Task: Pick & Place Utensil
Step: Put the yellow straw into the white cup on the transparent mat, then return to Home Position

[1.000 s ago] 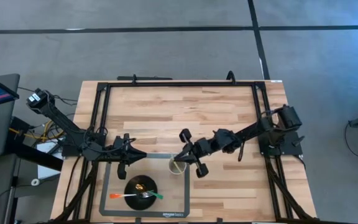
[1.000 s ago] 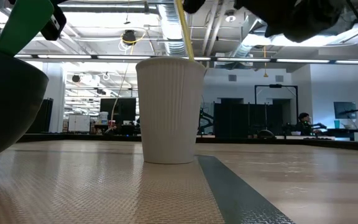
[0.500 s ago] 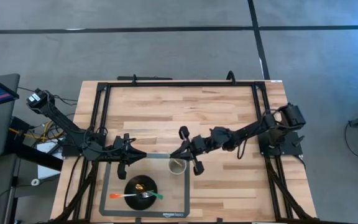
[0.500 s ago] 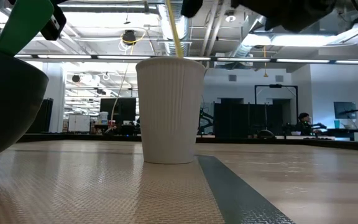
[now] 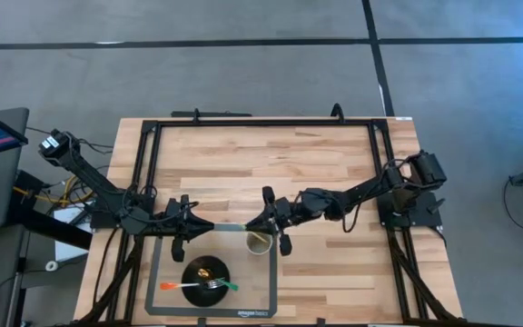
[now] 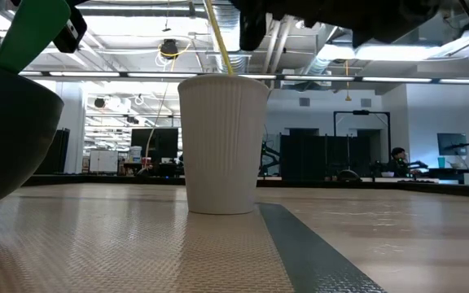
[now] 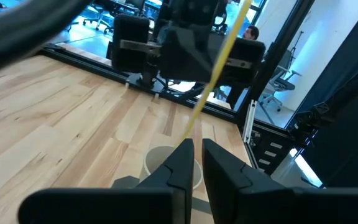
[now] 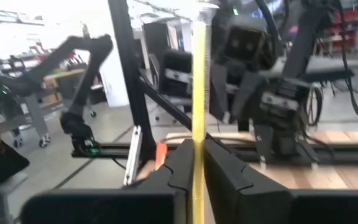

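Observation:
A thin yellow stick-like utensil [image 6: 216, 37] slants down into a white ribbed paper cup [image 6: 222, 146], which stands on the grey mat [image 5: 157, 272] at the table's near side. My right gripper [image 5: 272, 223] hovers just above the cup [image 5: 259, 243], shut on the stick [image 8: 199, 93]. My left gripper [image 5: 198, 227] waits left of the cup, fingers shut [image 7: 197, 152], touching nothing. From there the cup [image 7: 166, 163] and stick [image 7: 216, 68] show ahead. My right gripper pinches the yellow stick between its two fingers [image 8: 182, 165], at a part [image 8: 199, 134] above the cup's rim. It comes about level from the table's right, fingers across the stick. The stick stands steeply tilted, its lower end [image 6: 228, 69] inside the cup.
A black bowl [image 5: 204, 271] sits on the mat near the cup, with an orange-handled and a green-handled utensil [image 5: 198, 286] lying across it; bowl [image 6: 6, 130] and green handle [image 6: 31, 32] loom close in the low view. Bare wood lies toward the far edge [image 5: 261, 154].
My right gripper has moved toward the table's left, over the cup, still shut on the stick. The stick has shifted leftward across the cup's mouth and now leans more to the left. The cup and the left arm have stayed put.

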### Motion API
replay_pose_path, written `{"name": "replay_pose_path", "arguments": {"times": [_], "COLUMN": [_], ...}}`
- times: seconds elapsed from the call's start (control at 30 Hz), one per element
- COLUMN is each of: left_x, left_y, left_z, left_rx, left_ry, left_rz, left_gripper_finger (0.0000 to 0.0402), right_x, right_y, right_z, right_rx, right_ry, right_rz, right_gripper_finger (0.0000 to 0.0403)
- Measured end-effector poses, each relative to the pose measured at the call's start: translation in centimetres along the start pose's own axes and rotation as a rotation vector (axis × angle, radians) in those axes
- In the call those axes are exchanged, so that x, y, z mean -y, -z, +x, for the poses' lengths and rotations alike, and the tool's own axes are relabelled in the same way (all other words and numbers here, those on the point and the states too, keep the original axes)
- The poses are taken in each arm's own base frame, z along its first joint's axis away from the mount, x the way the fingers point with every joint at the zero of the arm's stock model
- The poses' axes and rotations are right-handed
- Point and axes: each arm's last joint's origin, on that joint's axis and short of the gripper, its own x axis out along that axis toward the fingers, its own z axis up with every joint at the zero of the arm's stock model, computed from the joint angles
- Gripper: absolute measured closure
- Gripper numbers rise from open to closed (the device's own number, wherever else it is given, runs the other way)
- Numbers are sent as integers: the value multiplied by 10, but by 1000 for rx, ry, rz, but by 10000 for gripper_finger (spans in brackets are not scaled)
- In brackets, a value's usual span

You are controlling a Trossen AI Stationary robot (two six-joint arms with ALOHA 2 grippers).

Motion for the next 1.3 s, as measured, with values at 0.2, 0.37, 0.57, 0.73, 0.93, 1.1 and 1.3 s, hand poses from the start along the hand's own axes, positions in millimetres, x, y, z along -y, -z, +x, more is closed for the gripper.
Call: {"name": "replay_pose_path", "arguments": {"times": [0.2, 0.37, 0.57, 0.73, 0.93, 1.1, 1.3], "left_x": [0, 0, 0, 0, -1, -9, -31], "left_y": [0, 0, 0, -1, -14, -35, -42], "left_z": [0, 0, 0, 0, -11, -29, -54], "left_rx": [0, 0, 1, 3, 58, 143, 88], "left_ry": [0, 0, 1, 2, 39, 46, 44], "left_rz": [0, 0, -2, -1, 195, 315, 350], "left_gripper_finger": [369, 369, 369, 369, 369, 369, 369], "right_x": [5, 4, -3, -16, -31, -34, -30], "right_y": [5, -2, -34, -70, -108, -122, -103], "right_z": [0, -1, -15, -45, -94, -128, -146], "right_rx": [-47, -4, 3, -83, -175, -244, -318], "right_ry": [48, 36, 31, 24, 11, 72, 281], "right_rz": [5, 2, -19, -83, -93, -98, -136], "right_gripper_finger": [334, 317, 319, 327, 329, 329, 329]}}
